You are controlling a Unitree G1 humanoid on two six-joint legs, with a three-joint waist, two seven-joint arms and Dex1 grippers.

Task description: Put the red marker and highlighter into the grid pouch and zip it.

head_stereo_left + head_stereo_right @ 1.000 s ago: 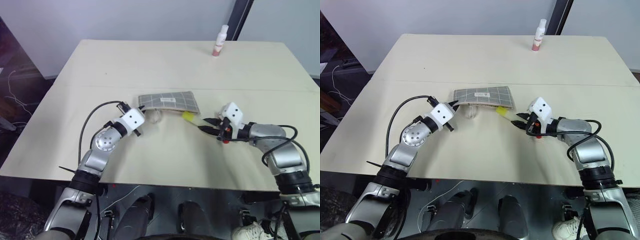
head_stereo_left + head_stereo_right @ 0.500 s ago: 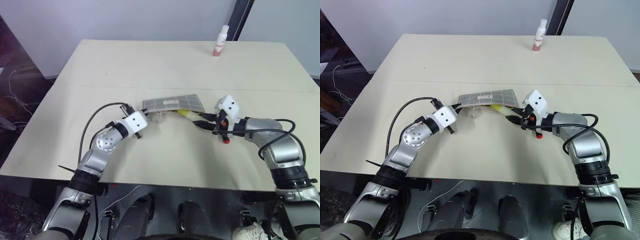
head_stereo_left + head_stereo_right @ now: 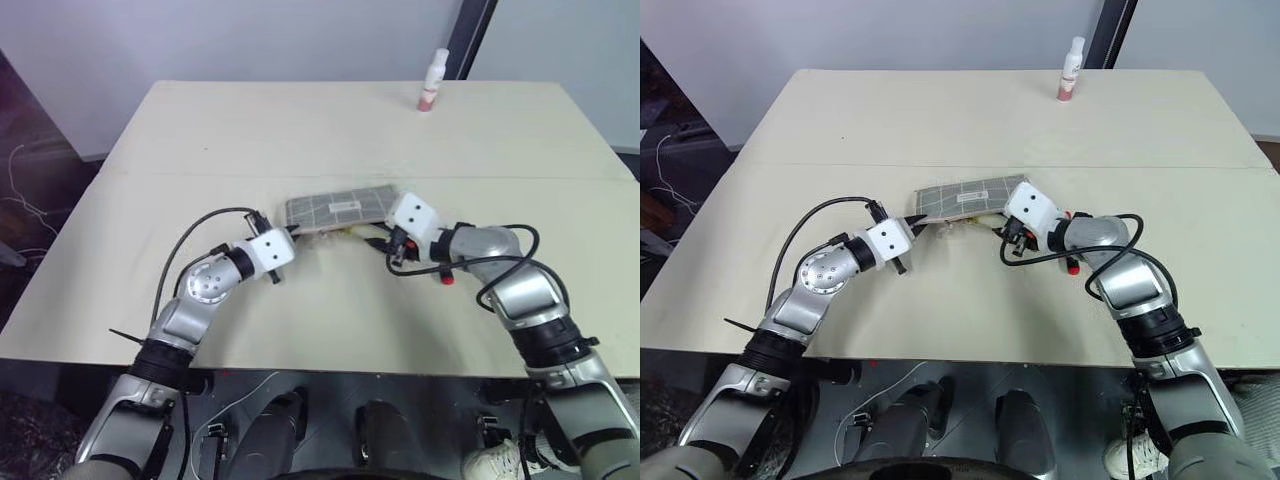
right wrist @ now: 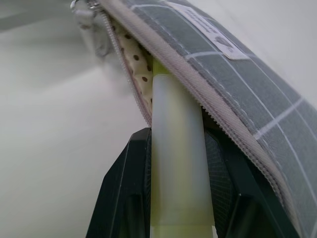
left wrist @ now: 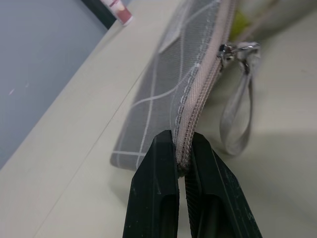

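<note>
Mid-table, the pouch (image 3: pixel 345 209) is held tilted off the table with its zip edge facing near; left gripper (image 5: pixel 181 163) has its fingers pinched together on the zip seam at the pouch's left end, holding that end steady; zip slider and pull strap (image 5: pixel 237 121) sit further along the seam, mouth open to the right of them; right gripper (image 4: pixel 174 163) is clamped on the highlighter (image 4: pixel 176 163), its fingers on either side of the pale barrel, tip already nosing between the zip teeth and the dotted lining at the pouch's right half; in the head views the highlighter (image 3: pixel 362 232) shows as a yellow sliver just near of the pouch edge, touching it; red marker cannot be made out with certainty, a small red spot by the right wrist (image 3: pixel 446 279) may be it or part of the arm; white-and-pink bottle (image 3: pixel 431 81) stands well apart at the far edge of the table (image 3: pixel 200 140), not involved.

Step in hand, as judged: inserting the highlighter, partly in; zipping not yet begun.

Next move likely calls for pushing the highlighter along its own axis deeper into the mouth, left grip kept firm so the pouch doesn't slide; release only once the barrel is past the teeth; risk is the tip catching on lining or teeth and shoving the pouch away.
</note>
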